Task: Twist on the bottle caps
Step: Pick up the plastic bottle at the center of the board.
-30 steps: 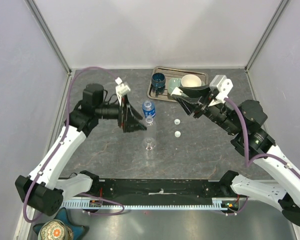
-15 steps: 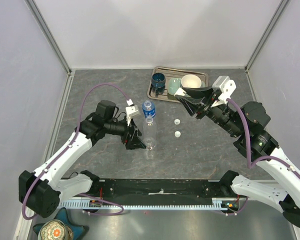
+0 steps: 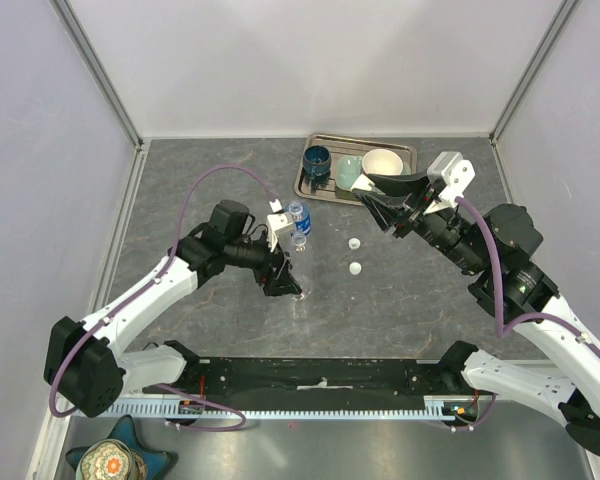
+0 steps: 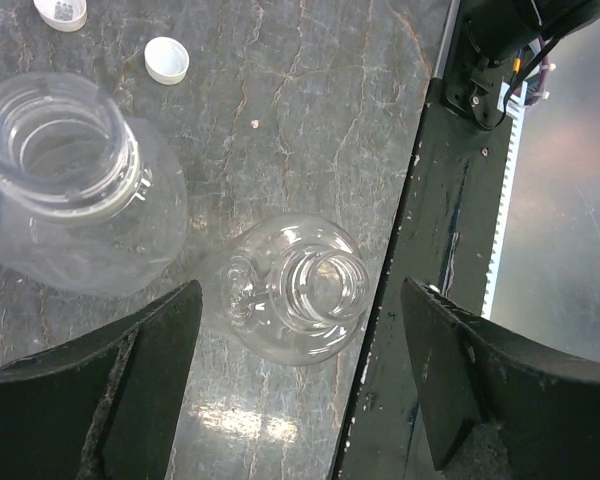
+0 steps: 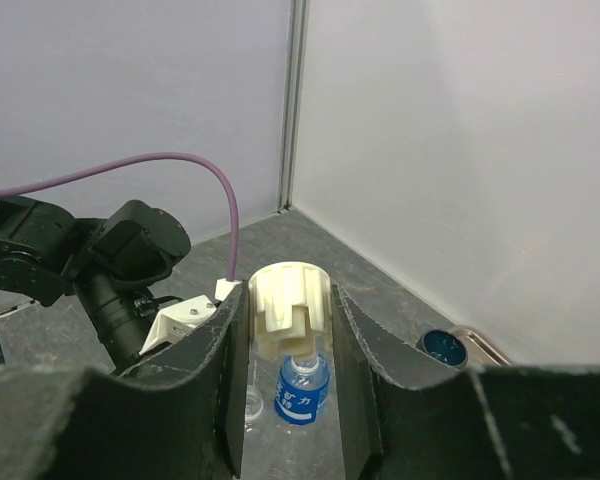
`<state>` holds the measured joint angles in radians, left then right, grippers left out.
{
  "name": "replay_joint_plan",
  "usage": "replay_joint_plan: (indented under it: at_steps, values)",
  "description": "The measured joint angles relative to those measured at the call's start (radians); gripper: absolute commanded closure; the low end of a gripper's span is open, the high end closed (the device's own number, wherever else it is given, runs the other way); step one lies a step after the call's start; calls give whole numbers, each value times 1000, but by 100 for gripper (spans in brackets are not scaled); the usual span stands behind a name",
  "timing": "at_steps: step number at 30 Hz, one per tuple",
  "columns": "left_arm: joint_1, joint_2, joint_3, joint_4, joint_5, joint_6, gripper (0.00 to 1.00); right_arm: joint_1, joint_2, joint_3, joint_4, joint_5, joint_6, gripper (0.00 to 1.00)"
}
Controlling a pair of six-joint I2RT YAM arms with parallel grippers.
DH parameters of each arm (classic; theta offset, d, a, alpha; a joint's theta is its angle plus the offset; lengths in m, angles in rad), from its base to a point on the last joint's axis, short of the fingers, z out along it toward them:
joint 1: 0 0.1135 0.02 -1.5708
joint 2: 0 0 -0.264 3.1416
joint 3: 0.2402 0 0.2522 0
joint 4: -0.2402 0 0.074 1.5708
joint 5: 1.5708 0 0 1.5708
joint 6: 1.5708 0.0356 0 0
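On grey table [image 3: 410, 290], clear open-necked bottles [image 4: 300, 290]; ribbed cream cap [image 5: 292, 300] in right gripper [image 5: 289, 325]

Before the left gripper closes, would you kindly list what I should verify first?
1. Left gripper open, with a finger on either side of the small clear plastic bottle: ok.
2. That bottle upright, mouth uncapped: ok.
3. Right gripper shut on the cream ribbed screw cap: ok.
4. Held cap above that bottle: not ok, it hangs off to the side, near the metal tray.
5. Larger clear bottle apart from the closing fingers: cannot tell.
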<state>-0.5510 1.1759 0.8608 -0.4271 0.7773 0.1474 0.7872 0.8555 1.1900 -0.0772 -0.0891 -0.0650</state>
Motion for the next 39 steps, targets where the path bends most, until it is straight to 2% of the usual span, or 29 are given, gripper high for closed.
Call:
replay_joint_plan:
  at_steps: [11,16,20,24,27,30,36,39]
  values:
    - [-50,23,0,42,-42,-3,29,0,-6,-19,0,18,2,99]
    - [-89,26,-2,55,-76,-5,47,0,-13,-21,0,27,8,100]
    - [-93,15,-6,86,-104,-5,55,0,-23,-21,-2,40,10,100]
    - [-97,-8,-21,105,-149,-3,71,0,-32,-22,-6,47,15,100]
    - [-124,-14,-22,112,-199,-2,72,0,-37,-22,-8,54,20,100]
    - [-226,16,29,71,-297,19,73,0,-37,-22,-9,62,28,100]
    - [-418,195,211,0,-465,71,78,0,-37,-22,-19,71,43,100]
    - [-480,291,277,-17,-508,85,86,0,-37,-21,-32,87,45,100]
